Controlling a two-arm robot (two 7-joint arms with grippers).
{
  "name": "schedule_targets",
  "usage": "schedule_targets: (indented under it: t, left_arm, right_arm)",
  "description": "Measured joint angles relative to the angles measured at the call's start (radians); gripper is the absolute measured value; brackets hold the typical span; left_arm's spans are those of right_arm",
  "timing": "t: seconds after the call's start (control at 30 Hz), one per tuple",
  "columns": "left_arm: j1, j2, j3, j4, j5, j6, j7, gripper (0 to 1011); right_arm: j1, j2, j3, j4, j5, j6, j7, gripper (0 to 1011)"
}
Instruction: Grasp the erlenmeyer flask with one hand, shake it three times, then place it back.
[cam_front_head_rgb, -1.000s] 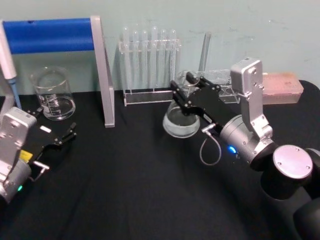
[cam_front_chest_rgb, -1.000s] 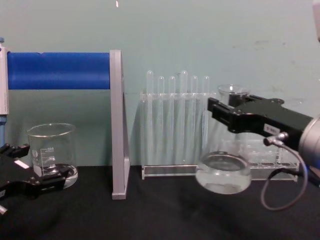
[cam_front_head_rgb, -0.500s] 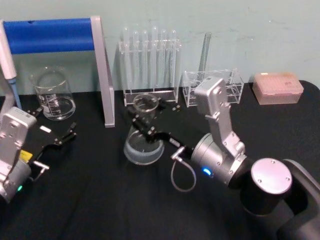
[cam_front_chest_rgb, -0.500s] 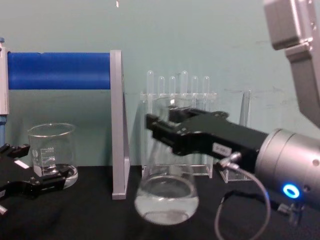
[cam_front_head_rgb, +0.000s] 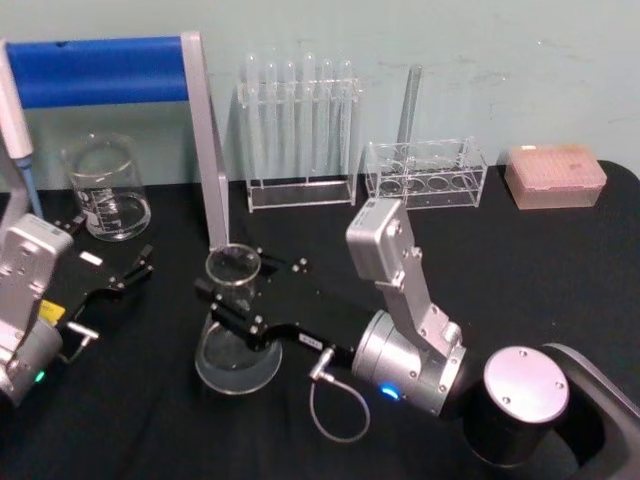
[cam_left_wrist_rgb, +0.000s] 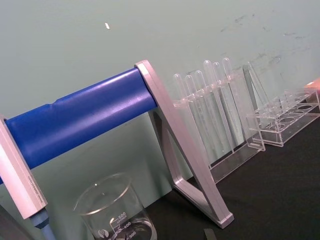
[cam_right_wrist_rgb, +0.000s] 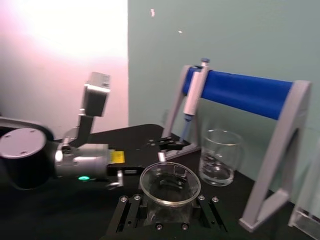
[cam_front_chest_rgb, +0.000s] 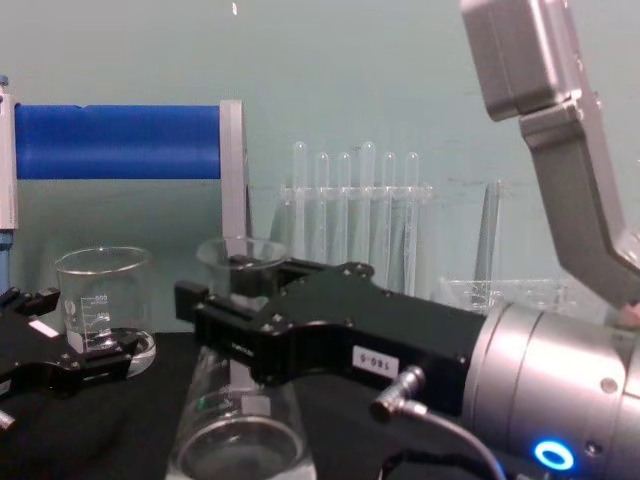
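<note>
Reaching in from the right edge of the bench (cam_front_head_rgb: 560, 270), the right gripper (cam_front_head_rgb: 233, 308) has its black jaws closed on the neck of the erlenmeyer flask (cam_front_head_rgb: 237, 352), just under the flared rim. The flask stands left of the bench's middle and toward the near edge, in front of the grey leg of the blue-barred stand (cam_front_head_rgb: 205, 150). It is roughly upright, with its wide base low over the black surface; whether the base touches the bench I cannot tell. In the chest view the flask's cone widens below the jaws and runs off the bottom of the picture. The right wrist view looks down on the round mouth of the flask, held between the two jaws. A small white number label (cam_front_chest_rgb: 372, 358) sits on the gripper's side, and a grey cable loop (cam_front_head_rgb: 335, 420) hangs from its wrist.

The left gripper (cam_front_head_rgb: 112, 250) is parked near the bench's left edge, its jaws spread apart and holding nothing, pointing toward the beaker (cam_front_head_rgb: 103, 188) that stands near the far left corner. Along the back edge are a test tube rack (cam_front_head_rgb: 300, 130), a lower clear rack (cam_front_head_rgb: 425, 175) and, toward the far right corner, a pink box (cam_front_head_rgb: 555, 175). A pipette (cam_front_head_rgb: 15, 130) hangs at the stand's left end.
</note>
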Motion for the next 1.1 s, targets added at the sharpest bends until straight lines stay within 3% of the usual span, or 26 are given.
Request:
schedule_targets:
  t: [0.23, 0.53, 0.73, 1.1]
  left_arm:
    - [0.000, 0.000, 0.000, 0.000, 0.000, 0.000, 0.000, 1001]
    - [0.000, 0.000, 0.000, 0.000, 0.000, 0.000, 0.000, 1001]
    - [0.000, 0.000, 0.000, 0.000, 0.000, 0.000, 0.000, 1001]
    - [0.000, 0.000, 0.000, 0.000, 0.000, 0.000, 0.000, 1001]
  right_arm:
    - [-0.001, 0.015, -0.025, -0.011, 0.015, 0.004, 0.011, 449]
    - [0.015, 0.017, -0.009, 0.006, 0.023, 0.003, -0.017, 449]
    - [0.031, 0.012, 0.031, 0.037, 0.022, -0.004, -0.060, 449]
    - [0.059, 0.005, 0.146, 0.100, 0.004, -0.023, -0.155, 449]
